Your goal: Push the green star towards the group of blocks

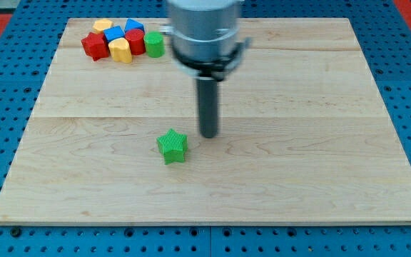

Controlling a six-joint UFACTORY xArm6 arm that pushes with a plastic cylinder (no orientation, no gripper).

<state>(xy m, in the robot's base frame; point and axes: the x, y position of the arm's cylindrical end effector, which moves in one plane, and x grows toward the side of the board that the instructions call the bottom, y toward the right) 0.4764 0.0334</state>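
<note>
The small green star-shaped block (173, 146) is being taken as the landmark; it is lying alone on the pale wooden board (320, 178), below the board's middle. The straight dark rod's lower end, my tip (209, 135), is being held just beside the star, on the star's right and slightly toward the view's top; a narrow gap appears to be showing between them, so no contact is being made, though this is hard to confirm. Nothing is being carried or touched by the tip; being a plain rod, it has no opening to report. The group of blocks, comprising red (95, 45), yellow (120, 50), blue (114, 33) and a green cylinder (155, 44), is lying well apart from the star, toward the view's top and somewhat left of it. The tip is judged to be standing on the wrong side for a push: the star's bottom-right flank is being judged the needed contact point.
</note>
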